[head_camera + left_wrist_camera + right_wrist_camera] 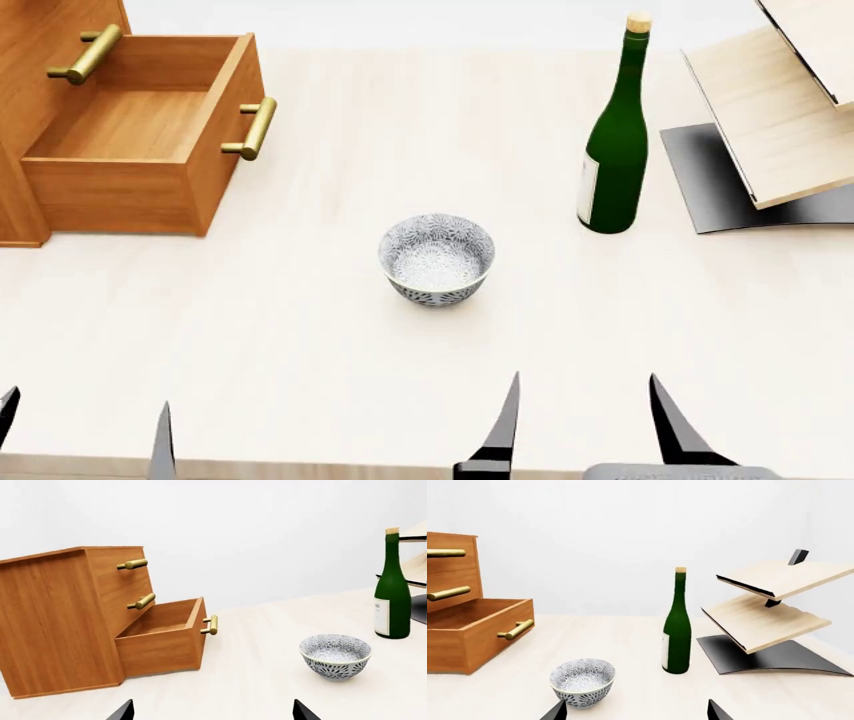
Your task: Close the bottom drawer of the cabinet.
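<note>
On the pale tabletop, far left, the cabinet is sitting with the bottom drawer hanging fully pulled out, nothing visible inside. Both grippers, left and right, are hovering near the table's front edge, jaws spread wide, gripping nothing. Between them and the drawer, a patterned bowl is standing; a green bottle is standing upright beside a wooden rack.

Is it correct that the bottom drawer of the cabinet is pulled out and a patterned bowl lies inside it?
Not quite. The bottom drawer of the cabinet is pulled out, but it is empty; the head view shows the patterned bowl standing on the table.
</note>
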Controlling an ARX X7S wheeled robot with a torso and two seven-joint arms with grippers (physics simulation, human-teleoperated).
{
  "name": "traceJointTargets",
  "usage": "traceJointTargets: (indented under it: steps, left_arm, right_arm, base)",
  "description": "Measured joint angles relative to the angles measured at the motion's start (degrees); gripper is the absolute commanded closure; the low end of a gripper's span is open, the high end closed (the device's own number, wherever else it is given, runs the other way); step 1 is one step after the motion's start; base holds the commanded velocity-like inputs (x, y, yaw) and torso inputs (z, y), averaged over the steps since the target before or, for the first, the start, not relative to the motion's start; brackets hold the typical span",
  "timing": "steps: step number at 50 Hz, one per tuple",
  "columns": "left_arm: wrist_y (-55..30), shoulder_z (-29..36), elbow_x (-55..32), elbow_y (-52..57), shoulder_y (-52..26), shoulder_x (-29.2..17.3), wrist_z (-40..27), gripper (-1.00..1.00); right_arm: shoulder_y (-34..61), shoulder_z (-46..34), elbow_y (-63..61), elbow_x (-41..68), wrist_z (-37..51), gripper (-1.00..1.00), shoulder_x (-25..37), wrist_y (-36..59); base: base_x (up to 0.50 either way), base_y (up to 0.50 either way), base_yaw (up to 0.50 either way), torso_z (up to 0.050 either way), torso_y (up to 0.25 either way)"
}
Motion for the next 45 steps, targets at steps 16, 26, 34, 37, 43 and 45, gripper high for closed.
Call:
traceJointTargets:
  steps: [16, 26, 34, 37, 43, 45]
  left_arm:
    - [-5.95, -0.34, 0.38, 10.84, 0.98, -0.82, -1.35, -1.0]
    - [-7.57, -0.05, 0.23, 13.64, 0.98, -1.21, -1.98, -1.0]
    - [-8.27, 0.26, 0.32, 14.76, 0.81, -1.66, -2.46, -1.0]
    - [-8.42, 0.36, 0.34, 15.05, 0.8, -1.82, -2.64, -1.0]
    - [-8.65, 0.64, 0.39, 15.48, 0.77, -2.11, -2.99, -1.0]
    - [-8.71, 0.75, 0.4, 15.57, 0.74, -2.2, -3.11, -1.0]
  right_arm:
    - [-0.25, 0.1, -7.82, 1.64, 0.96, -1.0, 1.16, 3.38]
    - [-0.39, 0.0, -8.75, 2.14, 1.42, -1.0, 1.63, 3.23]
    - [-0.37, -0.12, -8.9, 2.79, 1.74, -1.0, 1.76, 3.02]
    - [-0.35, -0.18, -8.97, 2.99, 1.88, -1.0, 1.83, 2.99]
    - [-0.4, -0.31, -8.88, 3.22, 2.17, -1.0, 2.0, 2.67]
    - [-0.43, -0.33, -8.85, 3.33, 2.25, -1.0, 2.06, 2.56]
  base:
    - [0.0, 0.0, 0.0, 0.0, 0.0]
    - [0.0, 0.29, 0.0, 0.0, 0.0]
    - [0.0, 0.5, 0.0, 0.0, 0.0]
    - [0.0, 0.5, 0.0, 0.0, 0.0]
    - [0.0, 0.5, 0.0, 0.0, 0.0]
    - [0.0, 0.5, 0.0, 0.0, 0.0]
